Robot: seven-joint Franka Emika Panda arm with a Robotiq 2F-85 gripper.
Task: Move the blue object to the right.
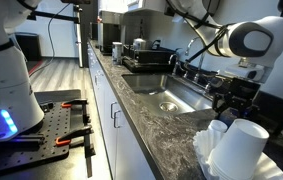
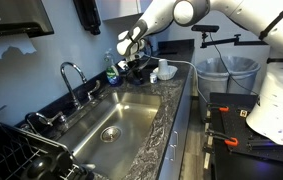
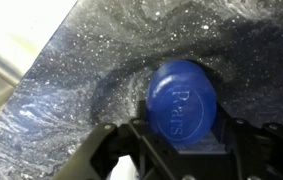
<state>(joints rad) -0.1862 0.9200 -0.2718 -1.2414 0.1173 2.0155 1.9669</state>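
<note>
One blue object [image 3: 184, 96] at frame centre on granite tabletop [image 3: 91, 80], between jaws of gripper [image 3: 181, 150]; grasped, release pending.

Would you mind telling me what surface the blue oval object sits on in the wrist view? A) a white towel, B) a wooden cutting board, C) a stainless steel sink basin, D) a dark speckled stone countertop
D: in the wrist view the blue object, embossed with lettering, lies on the dark speckled countertop, with the gripper right at its near edge.
</note>
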